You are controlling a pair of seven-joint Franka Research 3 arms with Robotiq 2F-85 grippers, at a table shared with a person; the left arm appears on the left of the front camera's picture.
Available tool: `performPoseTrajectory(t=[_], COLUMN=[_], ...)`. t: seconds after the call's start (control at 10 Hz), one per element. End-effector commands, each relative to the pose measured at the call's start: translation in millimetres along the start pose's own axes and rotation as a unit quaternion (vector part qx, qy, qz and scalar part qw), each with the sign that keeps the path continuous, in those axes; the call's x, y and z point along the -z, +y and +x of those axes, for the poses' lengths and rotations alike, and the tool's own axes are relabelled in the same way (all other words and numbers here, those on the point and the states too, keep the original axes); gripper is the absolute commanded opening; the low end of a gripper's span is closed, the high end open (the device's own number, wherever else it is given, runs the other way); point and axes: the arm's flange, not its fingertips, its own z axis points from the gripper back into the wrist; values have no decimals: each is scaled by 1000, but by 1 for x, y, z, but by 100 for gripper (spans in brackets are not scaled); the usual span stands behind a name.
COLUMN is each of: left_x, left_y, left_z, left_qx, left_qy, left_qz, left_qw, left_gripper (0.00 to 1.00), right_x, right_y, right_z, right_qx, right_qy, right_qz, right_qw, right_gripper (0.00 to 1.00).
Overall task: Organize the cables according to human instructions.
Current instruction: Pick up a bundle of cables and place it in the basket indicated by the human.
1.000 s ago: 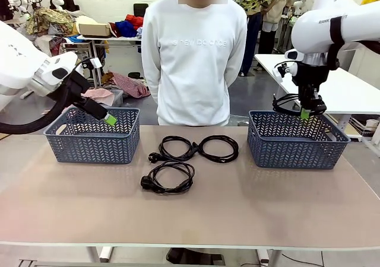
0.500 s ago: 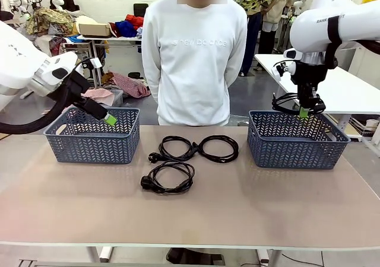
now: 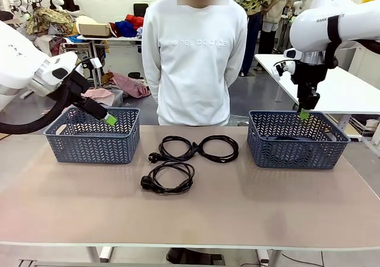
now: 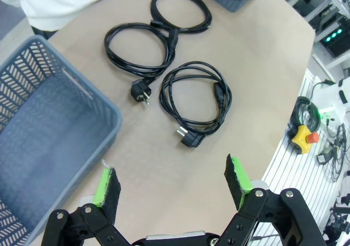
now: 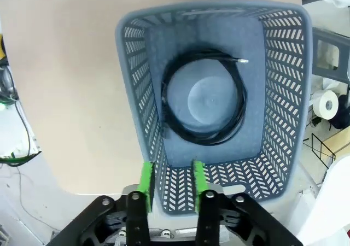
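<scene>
The loose cables (image 3: 195,151) left of the right basket (image 3: 297,152) looked light and floppy (pinch across bunched strands); left pincer (image 4: 170,169) gaped wide, right pincer (image 5: 172,167) narrowly parted, empty.

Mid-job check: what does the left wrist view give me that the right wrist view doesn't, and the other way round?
Left wrist view: three loose cables, coiled on the table beside the left basket, and the open left gripper. Right wrist view: a fourth cable lying coiled on the floor of the right basket, with the right gripper open above one end wall, holding nothing. Both: the table, and the right basket, just a corner of it in the left wrist view.
</scene>
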Motion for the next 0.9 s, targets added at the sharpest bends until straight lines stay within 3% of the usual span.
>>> performPoseTrajectory(t=[0.0,0.1,0.2,0.3,0.4,0.8], left_x=[0,0,0,0,0,0], left_y=[0,0,0,0,0,0], left_z=[-2,-2,-2,-2,-2,-2], left_qx=[7,7,7,7,7,7], left_qy=[-9,-9,-9,-9,-9,-9], left_qz=[-11,-11,-11,-11,-11,-11], left_qw=[1000,1000,1000,1000,1000,1000], left_gripper=[100,100,100,100,100,100], right_x=[-7,-8,-9,-9,-11,-16], right_y=[-6,-5,-4,-4,-3,-2], right_z=[1,1,1,1,0,0], right_qx=[12,14,14,15,16,36], right_qy=[-7,-9,-12,-14,-14,-15], right_qz=[1,2,4,7,8,9], right_qw=[1000,1000,1000,1000,1000,999], right_gripper=[68,71,88,90,100,100])
